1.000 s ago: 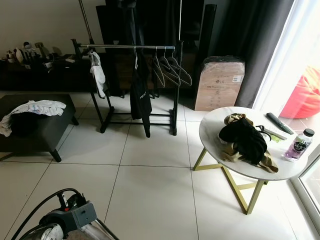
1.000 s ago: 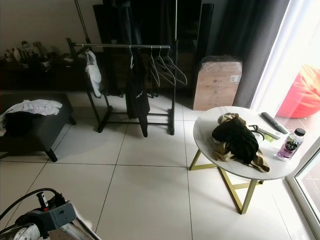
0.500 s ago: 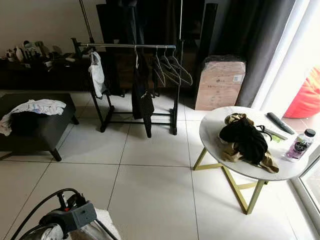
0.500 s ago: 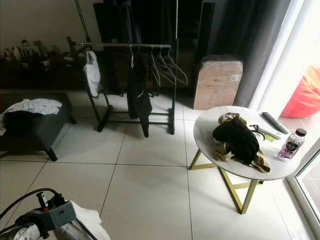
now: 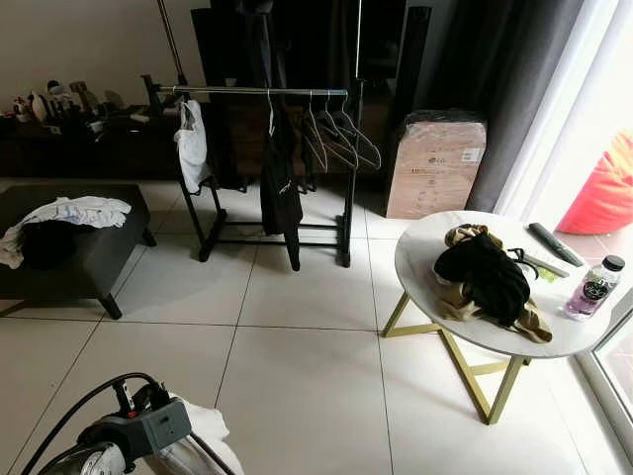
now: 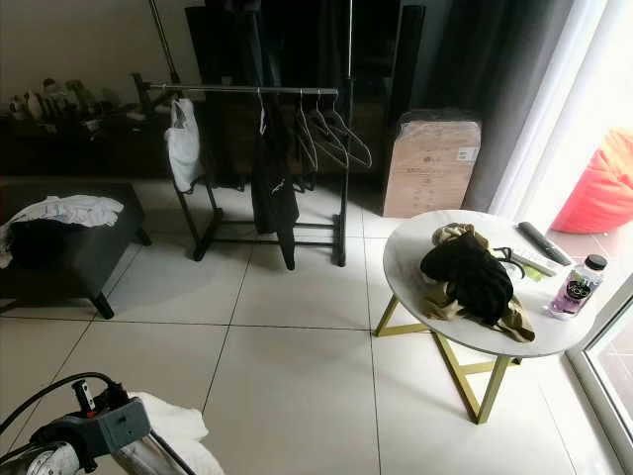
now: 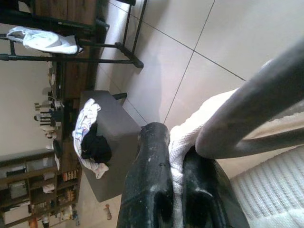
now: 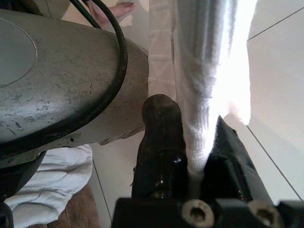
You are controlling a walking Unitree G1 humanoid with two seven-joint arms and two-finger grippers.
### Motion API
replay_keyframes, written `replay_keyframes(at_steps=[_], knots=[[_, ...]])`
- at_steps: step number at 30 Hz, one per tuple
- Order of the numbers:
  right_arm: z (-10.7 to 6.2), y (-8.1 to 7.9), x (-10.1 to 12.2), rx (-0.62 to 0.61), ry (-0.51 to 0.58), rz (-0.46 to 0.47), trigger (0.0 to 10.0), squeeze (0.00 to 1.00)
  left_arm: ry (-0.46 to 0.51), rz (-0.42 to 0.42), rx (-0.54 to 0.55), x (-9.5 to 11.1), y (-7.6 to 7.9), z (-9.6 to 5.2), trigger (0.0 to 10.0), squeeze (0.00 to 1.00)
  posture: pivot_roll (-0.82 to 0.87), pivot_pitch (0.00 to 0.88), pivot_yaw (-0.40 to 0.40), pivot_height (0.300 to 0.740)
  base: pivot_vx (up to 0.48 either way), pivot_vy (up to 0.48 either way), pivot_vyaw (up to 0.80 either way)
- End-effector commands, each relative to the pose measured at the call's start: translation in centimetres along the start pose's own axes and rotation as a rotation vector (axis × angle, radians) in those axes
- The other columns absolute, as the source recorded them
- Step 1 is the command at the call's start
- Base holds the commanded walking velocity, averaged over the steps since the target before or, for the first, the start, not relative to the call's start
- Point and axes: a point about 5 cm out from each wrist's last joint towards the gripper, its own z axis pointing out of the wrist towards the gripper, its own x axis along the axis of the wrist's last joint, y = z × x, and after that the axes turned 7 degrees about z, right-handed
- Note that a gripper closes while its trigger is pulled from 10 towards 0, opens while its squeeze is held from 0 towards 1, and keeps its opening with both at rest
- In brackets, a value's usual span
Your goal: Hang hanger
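Left gripper (image 7: pixel 178 190) is closed on white cloth (image 7: pixel 190 142) beside a grey hanger bar (image 7: pixel 247 114), right gripper (image 8: pixel 190 142) likewise pinching cloth; clothes rack (image 5: pixel 262 94) stands well ahead, so the grip should be kept level during approach.

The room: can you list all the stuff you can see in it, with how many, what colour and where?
clothes rack: one, black with a silver rail, at the far wall
empty hangers: about three, on the rail's right end
black garment: one, hanging mid-rail
white garment: one, hanging at the rail's left end
cardboard box: one, brown, right of the rack
round table: one, white top, gold legs, on the right
pile of clothes: black and tan, on the table
bottle: one, purple label, at the table's right edge
bench: one, dark, on the left, clothes on top
white cloth: one, held low before the robot
left gripper: shut on the cloth
right gripper: shut on the cloth
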Motion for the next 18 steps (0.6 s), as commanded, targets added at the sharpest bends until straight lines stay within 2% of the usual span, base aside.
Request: replay_keyframes(at_steps=[1, 18], knots=[[-31.64, 23.77, 10.51, -0.68, -0.379, -0.425, 0.0, 0.0, -0.046, 0.001, 0.054, -1.13, -1.38, -0.06, 0.0, 0.0, -0.09, 0.0, 0.0, 0.74, 0.0, 0.0, 0.0], [-31.64, 23.77, 10.51, -0.68, -0.379, -0.425, 0.0, 0.0, -0.046, 0.001, 0.054, -1.13, -1.38, -0.06, 0.0, 0.0, -0.09, 0.0, 0.0, 0.74, 0.0, 0.0, 0.0]])
